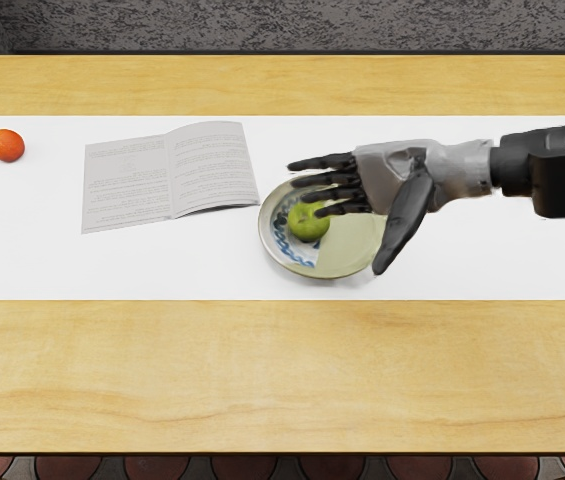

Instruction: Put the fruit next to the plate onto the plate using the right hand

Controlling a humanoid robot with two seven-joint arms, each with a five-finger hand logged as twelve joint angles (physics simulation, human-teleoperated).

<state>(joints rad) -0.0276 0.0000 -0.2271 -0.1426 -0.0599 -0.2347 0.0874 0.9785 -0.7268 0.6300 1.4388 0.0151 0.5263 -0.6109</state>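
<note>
A green fruit (307,222) sits on the left half of the pale plate (347,258), which has a blue patterned rim. My right hand (362,205) comes in from the right and hovers over the plate, just right of and above the fruit. Its fingers (317,180) are stretched out to the left and its thumb points down toward the plate's near rim. The hand holds nothing. The left arm does not show.
An open booklet (170,174) lies left of the plate on the white runner (82,265). An orange fruit (6,145) rests at the far left of the runner. Wooden tabletop (282,370) stretches along the near side.
</note>
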